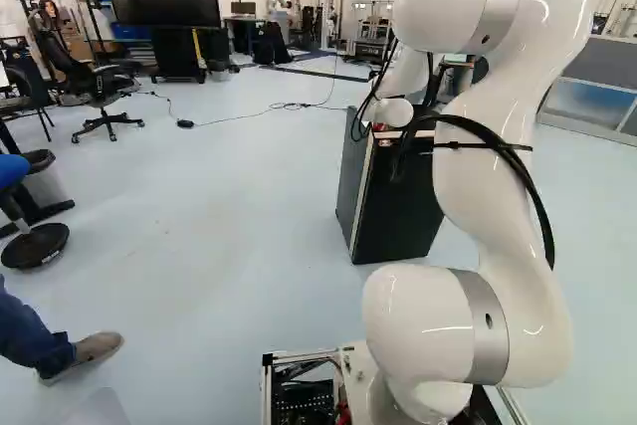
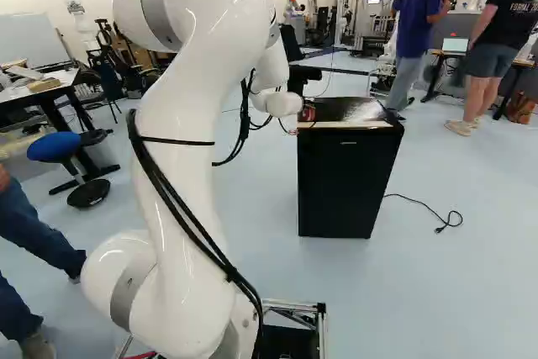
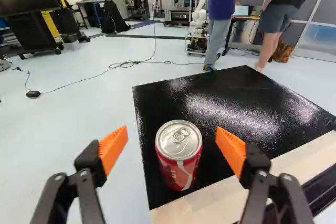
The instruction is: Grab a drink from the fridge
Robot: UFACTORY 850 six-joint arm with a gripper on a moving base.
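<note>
Bearings by the clock: twelve is dead ahead of the base for the arm, and dead ahead of the fingers for the wrist.

Our arm (image 2: 189, 166) is reaching out over the black cabinet (image 2: 345, 182) that we take for the fridge, roughly twelve to one o'clock of our base. Drink located: a red-and-silver can (image 3: 178, 156), upright on the fridge's black top, near its eight o'clock corner, just beyond the pale strip (image 3: 210, 201) along the edge. On the fridge, note, and not inside it. We see no door swung open.

End effector: our gripper (image 3: 171, 142) is released, fingers spread wide, nothing in its grasp. The can lies at twelve o'clock, lined up with the gap. Clearance looks a little roomier on the nine o'clock side than at three. Whether the tips have reached the can's depth, we cannot tell.

Progress, in our judgement: finding and lining up are done, or very nearly. Left to do: perhaps a short advance at twelve with a slight shift towards three, then closing on the can's sides, a straight lift off the fridge, and carrying it clear. The grab itself is not made. Our one worry: a lopsided close could nudge the can towards the edge.
</note>
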